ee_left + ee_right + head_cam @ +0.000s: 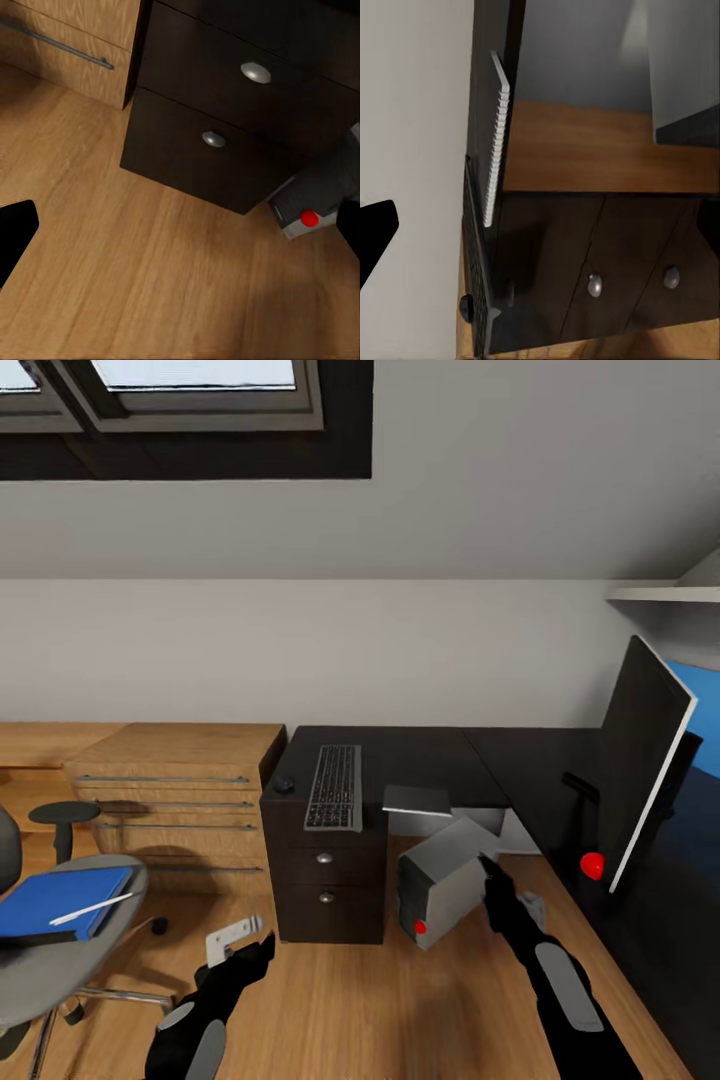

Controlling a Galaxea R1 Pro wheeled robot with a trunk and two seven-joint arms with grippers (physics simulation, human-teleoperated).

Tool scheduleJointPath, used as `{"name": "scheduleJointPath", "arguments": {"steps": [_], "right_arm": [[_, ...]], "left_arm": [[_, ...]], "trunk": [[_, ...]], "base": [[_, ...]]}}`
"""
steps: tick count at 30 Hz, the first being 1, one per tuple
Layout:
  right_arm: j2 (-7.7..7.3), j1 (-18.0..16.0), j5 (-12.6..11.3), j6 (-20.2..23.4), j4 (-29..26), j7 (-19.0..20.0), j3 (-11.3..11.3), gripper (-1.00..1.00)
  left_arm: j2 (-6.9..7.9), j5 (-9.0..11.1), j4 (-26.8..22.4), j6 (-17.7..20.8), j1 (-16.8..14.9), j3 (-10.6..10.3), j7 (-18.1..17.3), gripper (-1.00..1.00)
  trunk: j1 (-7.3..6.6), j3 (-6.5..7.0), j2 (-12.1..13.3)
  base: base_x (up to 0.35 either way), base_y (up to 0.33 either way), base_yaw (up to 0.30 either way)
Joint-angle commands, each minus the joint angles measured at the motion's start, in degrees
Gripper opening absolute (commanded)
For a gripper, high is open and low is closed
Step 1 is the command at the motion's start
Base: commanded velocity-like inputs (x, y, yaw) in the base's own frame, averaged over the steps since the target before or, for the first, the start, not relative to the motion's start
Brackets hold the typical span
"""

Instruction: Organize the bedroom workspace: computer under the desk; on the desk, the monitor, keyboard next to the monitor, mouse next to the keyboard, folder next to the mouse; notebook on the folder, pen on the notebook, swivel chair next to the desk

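Computer point(445, 880): tilted on the floor at the mouth of the desk's knee space, beside the drawer unit point(325, 880); my right gripper point(492, 872) is at its upper right edge.
Right gripper state: I cannot tell how wide the jaws stand; the fingers blur into the case.
Left gripper point(240, 950): hangs low over the floor, holding nothing that I can see; its spread I cannot tell either.
Handling: I judge the case heavy, rigid and smooth-sided, better pushed or tipped from a top edge than pinched.
Keyboard point(333, 787) and mouse point(284, 784): already on the desk point(420, 755).
Monitor point(645, 760): on the desk's right wing, close to my right arm, a thing to avoid knocking.
Swivel chair point(60, 950): at my left, carrying the blue folder point(55, 900) with a pen point(95, 908) on it.
Obstacle: the drawer unit narrows the opening.
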Motion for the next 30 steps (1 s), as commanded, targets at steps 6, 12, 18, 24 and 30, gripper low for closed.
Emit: {"name": "scheduleJointPath", "arguments": {"steps": [6,12,18,24,30], "right_arm": [[0.29,-0.04,7.66,0.15,1.03,-2.51,1.46,1.0],[0.38,0.02,19.49,-2.39,9.67,-3.03,3.27,1.0],[0.47,0.11,32.71,-7.68,19.06,-3.2,3.68,1.0],[0.51,0.13,45.07,-16.5,30.38,-3.44,3.77,1.0],[0.62,0.12,51.17,-28.44,41.31,-3.51,3.9,1.0]], "left_arm": [[-0.12,0.45,7.34,-0.2,-0.03,-0.3,0.32,1.0],[-0.21,0.29,14.34,-0.29,-0.03,-0.65,0.35,1.0],[-0.14,0.17,18.48,-0.38,-0.03,-0.71,0.33,1.0],[-0.18,-0.58,24.31,-2.42,-0.03,-0.77,0.54,1.0],[-0.13,-1.03,30.92,-10.25,-0.03,-0.78,0.55,1.0]], "trunk": [[-0.67,0.48,1.17],[-1.99,1.56,3.58],[-3.31,2.63,5.98],[-4.63,3.71,8.39],[-5.94,4.79,10.8]], "base": [[-0.037,-0.012,0.0],[-0.008,-0.003,0.0],[-0.002,-0.001,0.0],[0.0,0.0,0.0],[0.0,0.0,0.0]]}}
